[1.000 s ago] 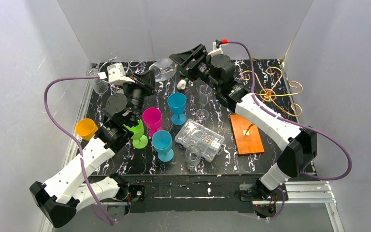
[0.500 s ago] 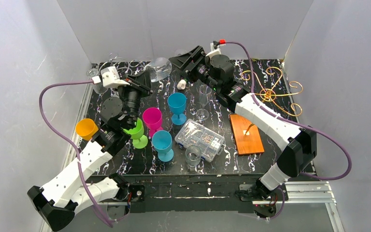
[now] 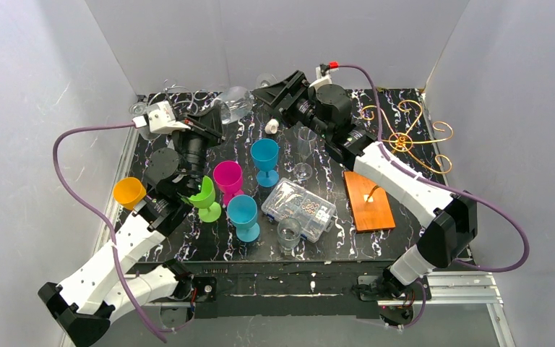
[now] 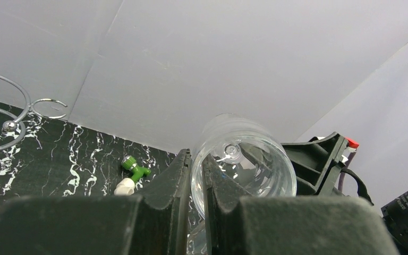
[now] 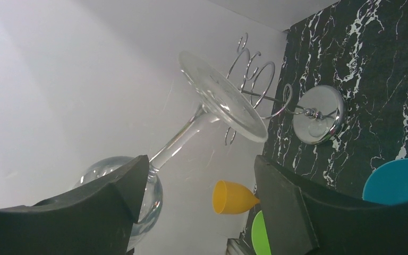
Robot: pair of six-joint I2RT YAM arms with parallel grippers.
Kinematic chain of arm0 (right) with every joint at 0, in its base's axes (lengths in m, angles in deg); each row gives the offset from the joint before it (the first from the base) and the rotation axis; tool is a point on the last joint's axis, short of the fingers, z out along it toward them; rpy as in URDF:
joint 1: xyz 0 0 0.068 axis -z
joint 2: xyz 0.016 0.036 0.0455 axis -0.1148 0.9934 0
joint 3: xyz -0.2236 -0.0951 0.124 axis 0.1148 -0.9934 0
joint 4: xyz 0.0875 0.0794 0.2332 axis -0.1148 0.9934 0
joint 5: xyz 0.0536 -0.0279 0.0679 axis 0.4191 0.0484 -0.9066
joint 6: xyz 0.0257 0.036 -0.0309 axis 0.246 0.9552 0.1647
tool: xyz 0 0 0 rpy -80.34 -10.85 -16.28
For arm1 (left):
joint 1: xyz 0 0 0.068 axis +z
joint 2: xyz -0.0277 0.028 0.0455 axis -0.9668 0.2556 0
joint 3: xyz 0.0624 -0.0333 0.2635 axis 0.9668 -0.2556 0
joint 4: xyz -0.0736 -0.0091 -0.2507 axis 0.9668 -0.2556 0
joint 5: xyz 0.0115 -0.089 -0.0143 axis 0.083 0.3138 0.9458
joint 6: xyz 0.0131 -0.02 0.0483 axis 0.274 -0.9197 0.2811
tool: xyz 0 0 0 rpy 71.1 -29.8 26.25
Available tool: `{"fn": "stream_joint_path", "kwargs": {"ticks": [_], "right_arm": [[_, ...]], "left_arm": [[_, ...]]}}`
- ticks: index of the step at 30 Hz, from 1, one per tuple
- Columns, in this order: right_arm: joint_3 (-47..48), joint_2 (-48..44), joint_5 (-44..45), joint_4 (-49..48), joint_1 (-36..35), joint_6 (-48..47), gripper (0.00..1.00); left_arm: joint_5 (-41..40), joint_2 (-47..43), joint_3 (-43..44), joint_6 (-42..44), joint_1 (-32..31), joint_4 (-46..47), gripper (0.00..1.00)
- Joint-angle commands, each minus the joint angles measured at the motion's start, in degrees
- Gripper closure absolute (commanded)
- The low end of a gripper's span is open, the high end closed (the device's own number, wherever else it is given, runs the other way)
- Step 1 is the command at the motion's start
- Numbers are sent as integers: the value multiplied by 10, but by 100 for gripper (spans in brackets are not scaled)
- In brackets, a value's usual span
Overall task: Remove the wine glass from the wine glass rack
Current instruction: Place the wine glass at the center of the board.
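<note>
The clear wine glass (image 3: 235,103) hangs tilted in the air at the back of the table, far to the left of the golden wine glass rack (image 3: 405,134) on its wooden base (image 3: 368,200). My left gripper (image 4: 197,160) is shut on the rim of its bowl (image 4: 249,170). In the top view this gripper (image 3: 209,119) sits left of the glass. My right gripper (image 5: 202,178) stands open around the glass's far end. The stem (image 5: 183,137) runs past its left finger (image 5: 130,183) without being pinched, and the foot (image 5: 223,98) lies beyond the fingertips.
A silver wire rack (image 5: 319,114) stands at the back left. Coloured cups, pink (image 3: 227,177), two blue (image 3: 264,155), green (image 3: 206,199) and orange (image 3: 128,192), fill the middle and left. There are also a clear compartment box (image 3: 300,210), upright clear glasses (image 3: 305,148) and a small green and white fitting (image 4: 129,173).
The right jaws have spread wider, off the stem. The left gripper has carried the glass slightly to the left.
</note>
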Motion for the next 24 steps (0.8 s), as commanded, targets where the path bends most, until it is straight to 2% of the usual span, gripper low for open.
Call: {"fn": "stream_joint_path", "kwargs": {"ticks": [1, 12, 20, 24], "right_arm": [[-6, -33, 4, -11, -5, -14, 18], [-19, -56, 0, -17, -4, -20, 17], [-40, -102, 2, 4, 0, -40, 17], [-41, -123, 6, 31, 0, -65, 17]], "left_arm": [[-25, -26, 4, -2, 1, 38, 100], [-26, -47, 12, 8, 0, -11, 100], [-24, -66, 44, 6, 0, -120, 100], [-39, -69, 81, -3, 0, -216, 100]]}}
